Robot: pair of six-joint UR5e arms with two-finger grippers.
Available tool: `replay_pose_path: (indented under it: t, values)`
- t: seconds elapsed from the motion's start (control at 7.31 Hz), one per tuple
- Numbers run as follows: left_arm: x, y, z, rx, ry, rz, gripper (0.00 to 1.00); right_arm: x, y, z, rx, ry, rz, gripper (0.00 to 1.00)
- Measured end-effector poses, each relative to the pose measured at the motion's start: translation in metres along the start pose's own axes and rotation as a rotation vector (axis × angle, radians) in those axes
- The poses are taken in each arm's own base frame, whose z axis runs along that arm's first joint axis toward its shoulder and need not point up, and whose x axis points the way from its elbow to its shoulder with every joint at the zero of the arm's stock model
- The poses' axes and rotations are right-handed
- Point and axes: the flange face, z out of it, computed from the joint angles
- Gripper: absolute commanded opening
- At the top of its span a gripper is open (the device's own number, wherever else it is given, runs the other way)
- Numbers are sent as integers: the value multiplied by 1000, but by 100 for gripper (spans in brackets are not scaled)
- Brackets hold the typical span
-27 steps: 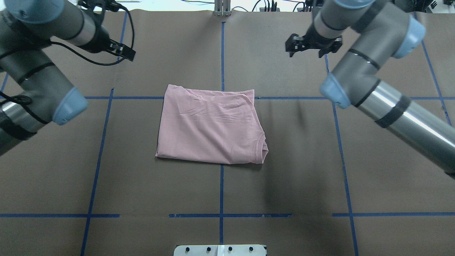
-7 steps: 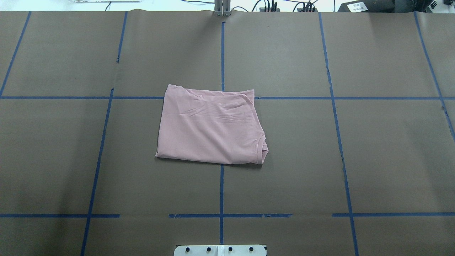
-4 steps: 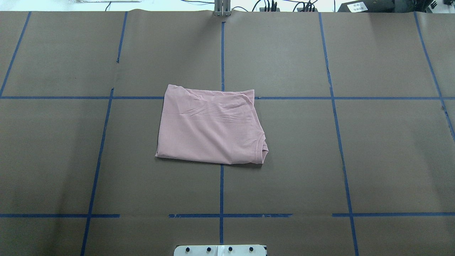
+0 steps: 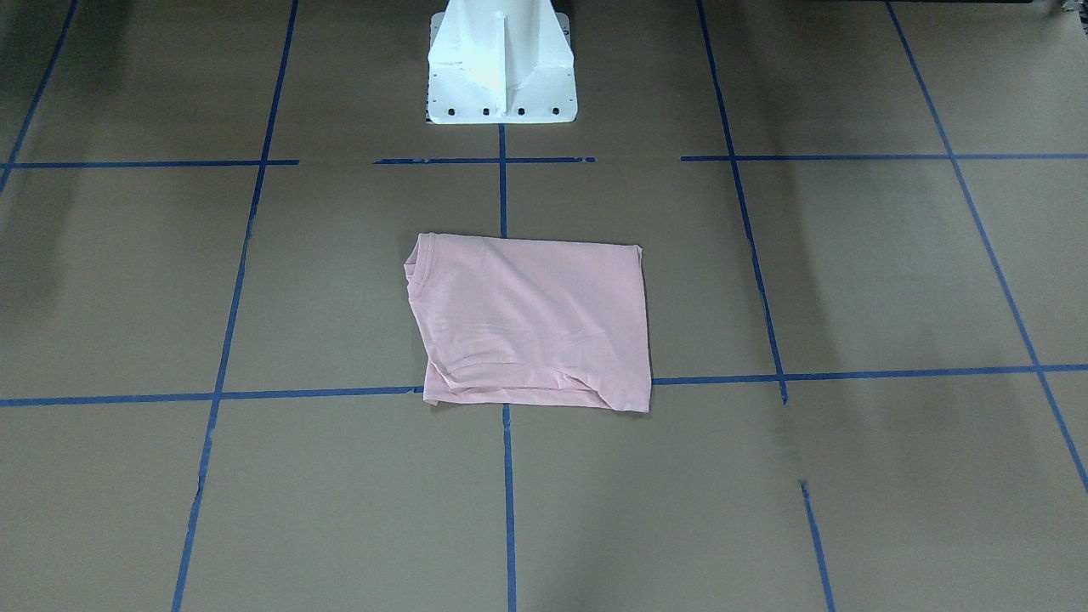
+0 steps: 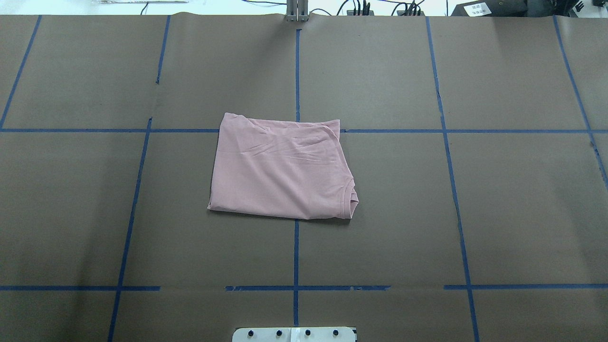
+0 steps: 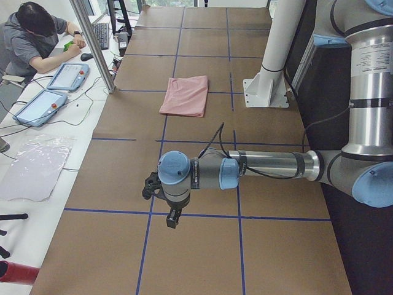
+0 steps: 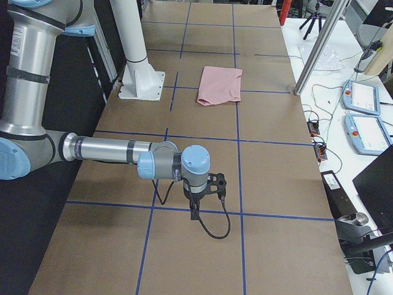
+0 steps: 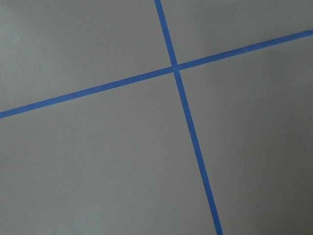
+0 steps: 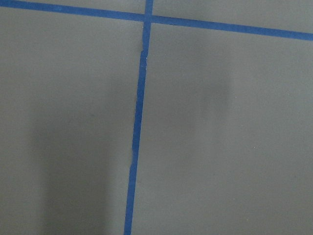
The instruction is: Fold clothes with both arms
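At the table's left end, only the exterior left view catches the left arm (image 6: 264,166). It stretches low over the brown table (image 6: 202,258), with the left fingers (image 6: 174,217) pointing down beside a blue tape line (image 6: 147,212), well apart from the shirt. They are small and side-on, so I cannot tell if they are spread or pressed together. Same view shows a person (image 6: 37,37) seated at a side desk with tablets (image 6: 67,77). The left wrist camera gives just table paper and a tape cross (image 8: 176,67).

Mid-table lies the pale pink T-shirt (image 5: 282,168), folded to a rough rectangle, plain side up, flat across a tape crossing, nothing touching it. Overhead puts the ribbed collar (image 5: 350,197) at the shirt's near-right corner. The front-facing view has that collar (image 4: 414,268) at upper left, on the side toward the white pedestal base (image 4: 500,64), and shows the base's upright, which overhead crops to a strip.

At the right end, only the exterior right view has the right arm (image 7: 110,150), low over the table. The right fingers (image 7: 194,214) point down by a tape line, and again I cannot tell whether they are spread or together. The right wrist camera shows a tape crossing (image 9: 146,18) and soft shadow on paper.
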Motion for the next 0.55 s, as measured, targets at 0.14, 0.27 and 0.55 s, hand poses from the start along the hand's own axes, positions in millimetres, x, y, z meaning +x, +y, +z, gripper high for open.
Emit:
replay_pose_path:
  t: [0.14,0.27,0.55]
  values:
    - [0,0,0,0,0,0,100,1,1,1,-3,0,6,100]
    - [0,1,0,-1,0,0,100,1,1,2,-5,-1,8,100]
    - [-1,4,1,-4,-6,-2,100,5,1,5,-11,-2,8,100]
